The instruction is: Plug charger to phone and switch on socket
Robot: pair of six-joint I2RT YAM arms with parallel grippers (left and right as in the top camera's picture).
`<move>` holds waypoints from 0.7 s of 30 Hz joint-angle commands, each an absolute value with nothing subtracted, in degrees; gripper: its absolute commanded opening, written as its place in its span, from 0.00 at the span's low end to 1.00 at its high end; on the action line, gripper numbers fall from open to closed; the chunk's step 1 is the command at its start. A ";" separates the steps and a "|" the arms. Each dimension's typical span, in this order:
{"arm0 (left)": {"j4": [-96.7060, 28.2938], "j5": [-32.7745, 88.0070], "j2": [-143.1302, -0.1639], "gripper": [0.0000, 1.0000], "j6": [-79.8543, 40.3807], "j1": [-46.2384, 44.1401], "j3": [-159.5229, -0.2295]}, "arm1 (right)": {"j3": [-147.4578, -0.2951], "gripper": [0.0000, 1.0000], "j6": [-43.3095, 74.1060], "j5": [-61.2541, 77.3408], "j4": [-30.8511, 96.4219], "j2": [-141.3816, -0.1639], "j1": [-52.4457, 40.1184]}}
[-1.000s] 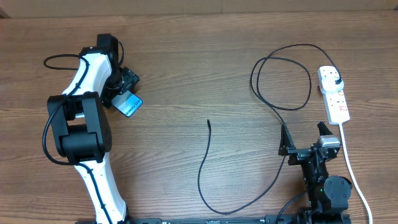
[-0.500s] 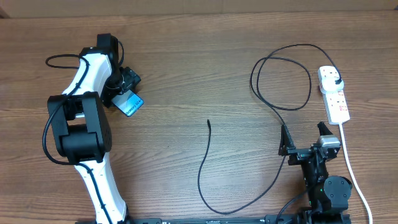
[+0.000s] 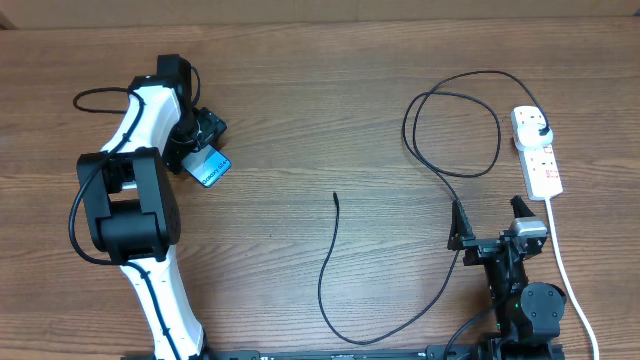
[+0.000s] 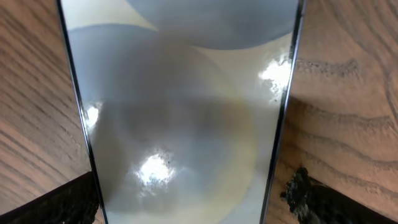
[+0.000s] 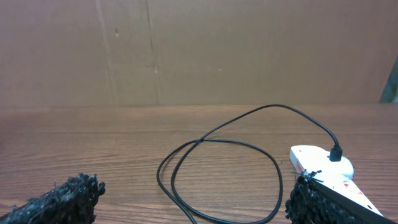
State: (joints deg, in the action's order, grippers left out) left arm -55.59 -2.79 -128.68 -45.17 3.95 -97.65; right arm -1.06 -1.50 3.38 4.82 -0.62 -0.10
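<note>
Phone [image 3: 208,167]: lying on the table [image 3: 300,100] at the left, somewhat toward the far side, well apart from the table's far edge. Half covered from above by the left gripper [image 3: 203,132]; only the near-right end showing past it. Wide bare wood to its right, up to the connector tip [image 3: 335,197] of the charger [image 3: 330,260] mid-table.

Seen from the left wrist, straddled along its long sides by the left gripper [image 4: 186,205], spread wide, one of its fingertips [image 4: 62,202] just beside each dark edge; contact not possible to judge. Wood showing on both sides.

Screen cyan-blue with small dark text from overhead; up close [image 4: 180,112] pale grey and cream with glare spots, thin dark rim.

Charger curving from mid-table toward the near edge, then right and up into a loop, ending at a black plug [image 3: 541,132] seated in the socket [image 3: 540,165] at far right. Socket white, with small red marks, thick white cord trailing toward the near edge.

Right gripper [image 3: 490,222] near the near-right edge, spread wide, holding nothing, beside the cable and just near of the socket.
</note>
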 commanded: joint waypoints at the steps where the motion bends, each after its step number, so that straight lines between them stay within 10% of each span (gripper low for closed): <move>1: -56.73 -1.41 -132.86 1.00 -47.86 2.92 -95.24 | -0.45 1.00 -1.34 2.63 4.69 -0.14 -0.36; 21: -55.88 -1.41 -132.86 0.99 -47.81 2.92 -95.24 | -0.45 1.00 -1.34 2.63 4.69 -0.14 -0.36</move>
